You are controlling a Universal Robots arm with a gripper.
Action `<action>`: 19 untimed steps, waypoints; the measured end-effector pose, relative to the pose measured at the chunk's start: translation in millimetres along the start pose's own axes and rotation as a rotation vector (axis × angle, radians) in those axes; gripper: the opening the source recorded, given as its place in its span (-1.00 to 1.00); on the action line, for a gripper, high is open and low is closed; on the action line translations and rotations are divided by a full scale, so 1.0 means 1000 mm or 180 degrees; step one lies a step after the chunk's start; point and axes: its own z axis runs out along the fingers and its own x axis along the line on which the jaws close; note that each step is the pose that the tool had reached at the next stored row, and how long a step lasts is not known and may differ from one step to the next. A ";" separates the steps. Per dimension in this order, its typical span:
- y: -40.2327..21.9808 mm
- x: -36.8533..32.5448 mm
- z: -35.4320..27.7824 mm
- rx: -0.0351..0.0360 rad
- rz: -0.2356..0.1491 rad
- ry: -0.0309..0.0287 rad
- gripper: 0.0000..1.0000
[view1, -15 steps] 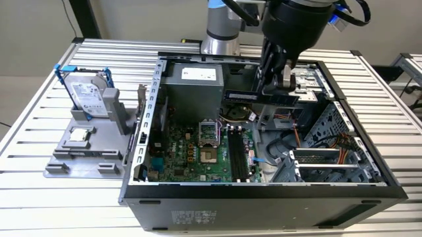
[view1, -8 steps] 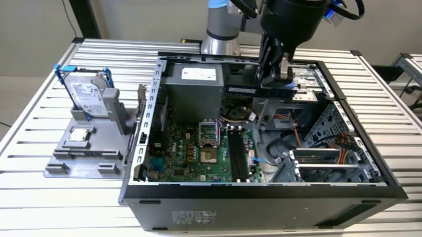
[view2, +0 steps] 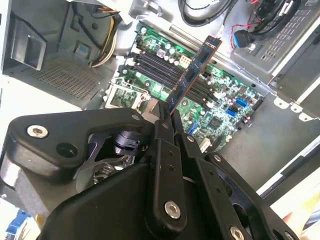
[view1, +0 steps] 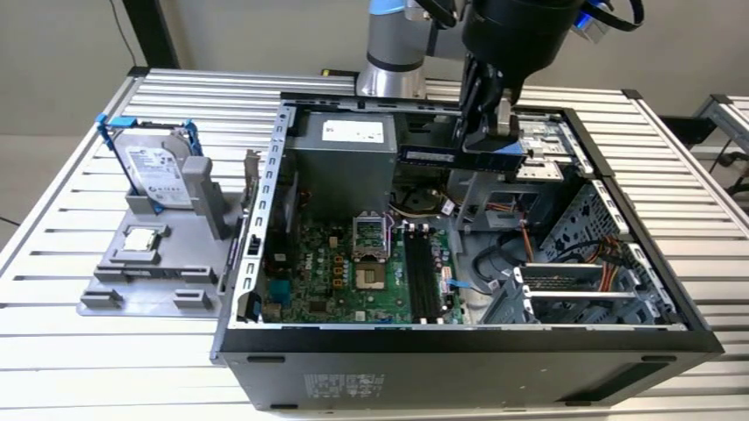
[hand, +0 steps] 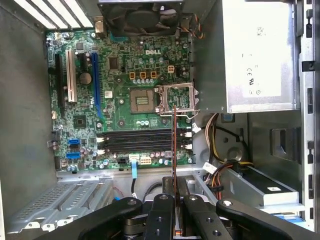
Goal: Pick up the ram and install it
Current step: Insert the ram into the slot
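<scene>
1. Above the open computer case, in the exterior view, the end effector hangs from the arm with its fingers closed on the ram. The ram lies level, just beside the power supply and well clear of the motherboard below.
2. The same view takes in the slatted tabletop. At the exterior view's left of the case stands a grey holder. It carries an upright hard drive in a blue frame and a small square processor chip.
3. The second wrist view presents the ram obliquely, with one face and its row of chips visible. One end is pinched between the fingers; the rest reaches out over the memory slots.
4. The first wrist view presents the ram edge-on, as a thin line that crosses the black memory slots at a right angle.
5. Beyond the slots, this view shows the processor socket and the case fan.
</scene>
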 end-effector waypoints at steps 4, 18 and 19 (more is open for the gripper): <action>-0.0005 0.0000 0.0000 0.0000 -0.0012 0.0000 -1.00; -0.0020 0.0038 -0.0002 -0.0003 -0.0057 0.0001 -1.00; -0.0020 0.0038 -0.0002 -0.0003 -0.0057 0.0001 -1.00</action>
